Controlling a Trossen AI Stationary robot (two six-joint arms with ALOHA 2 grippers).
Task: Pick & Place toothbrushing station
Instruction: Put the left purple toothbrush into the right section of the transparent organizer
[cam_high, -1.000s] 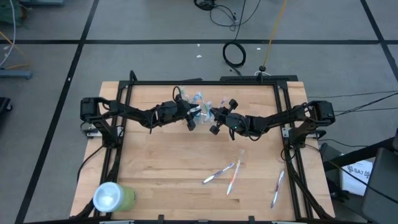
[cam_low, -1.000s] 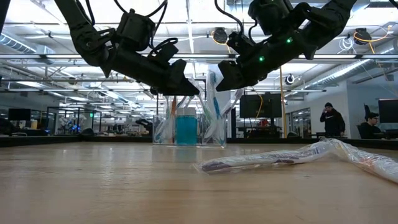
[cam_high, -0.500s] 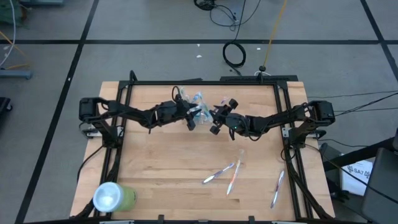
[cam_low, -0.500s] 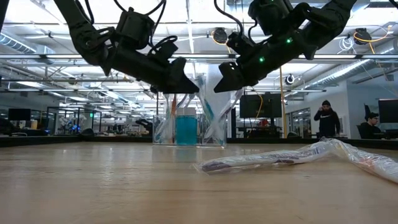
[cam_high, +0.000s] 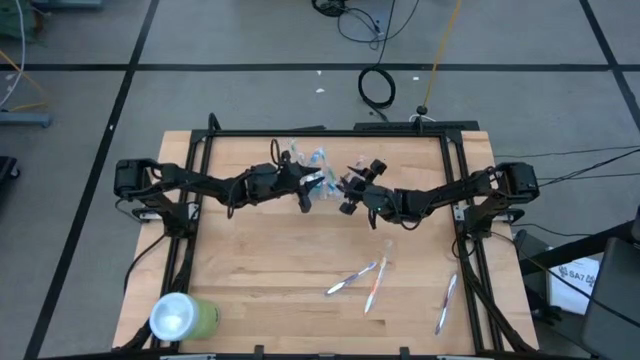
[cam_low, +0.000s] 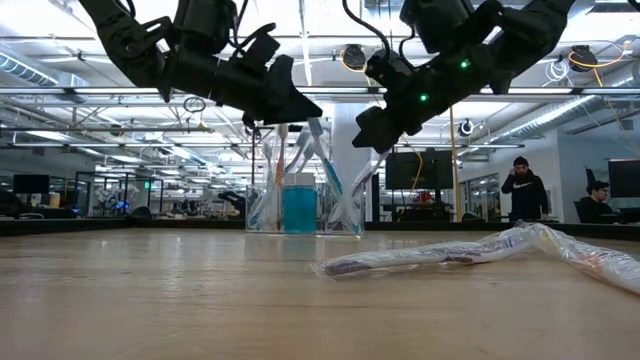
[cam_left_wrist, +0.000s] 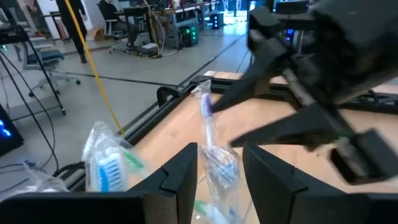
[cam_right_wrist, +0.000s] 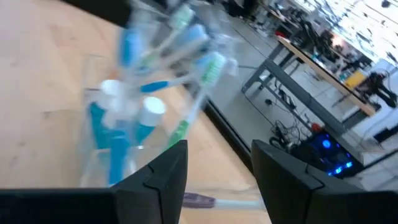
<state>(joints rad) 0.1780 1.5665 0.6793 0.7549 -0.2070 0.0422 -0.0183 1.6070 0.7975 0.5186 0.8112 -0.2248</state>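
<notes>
The toothbrushing station (cam_low: 300, 205), a clear cup holding several toothbrushes and a blue tube, stands on its base at the table's far middle (cam_high: 318, 167). My left gripper (cam_low: 298, 110) hangs level just above its brushes, coming from the table's left, open. In the left wrist view a wrapped brush (cam_left_wrist: 210, 134) shows in the gap between the fingers (cam_left_wrist: 219, 152), apart from them. My right gripper (cam_low: 368, 130) hangs open on the cup's right side, above its rim. In the right wrist view the cup (cam_right_wrist: 112, 143) stands ahead of the fingers (cam_right_wrist: 219, 146), with a purple-and-white toothbrush showing between them.
Three wrapped toothbrushes lie on the near right of the table (cam_high: 352, 278), (cam_high: 377, 285), (cam_high: 446, 303); one of them fills the low view's foreground (cam_low: 450, 252). A light-green cup (cam_high: 182, 317) lies at the near left corner. A black frame (cam_high: 330, 132) borders the table.
My left gripper has risen from just over the cup's rim to about the tops of the brush heads, which now show below it in the low view. Its arm still reaches to the table's far middle.
</notes>
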